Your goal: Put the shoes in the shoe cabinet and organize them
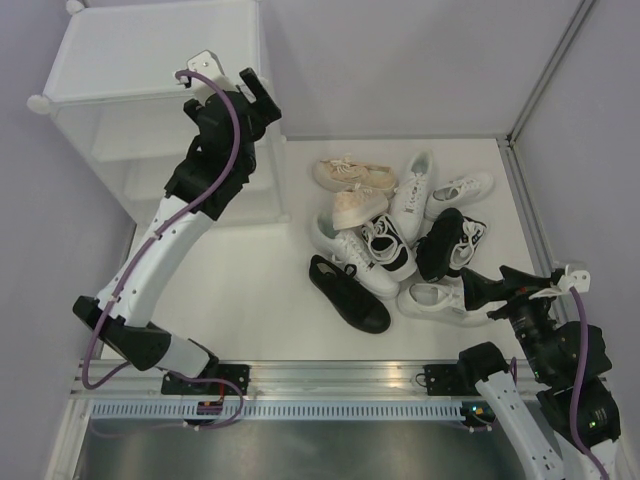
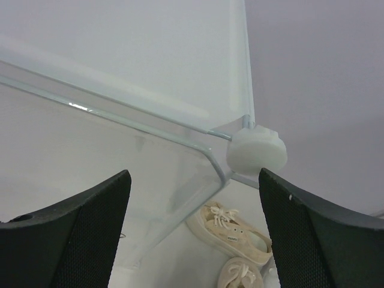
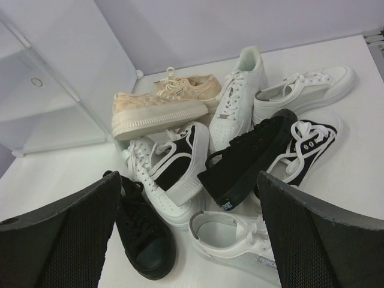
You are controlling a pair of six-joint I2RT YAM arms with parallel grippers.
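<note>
Top external view puts the shoe cabinet (image 1: 160, 50) at upper left, with the left gripper (image 1: 256, 100) raised against its upper right corner. Left wrist view suggests why. The jaws stand wide and clamp nothing, and they face the frosted door panel (image 2: 120, 156) and the round corner connector (image 2: 257, 153), probably to work the door so the shelves can be reached. The shoes (image 1: 400, 240) lie heaped on the white table (image 1: 250, 300) at centre right, apart from the shelves, and none shows inside the cabinet. At lower right the right gripper (image 1: 478, 290) hangs beside the heap, spread wide and holding nothing. It is aimed toward the black-and-white sneaker (image 3: 174, 168), likely to choose a first shoe.
</note>
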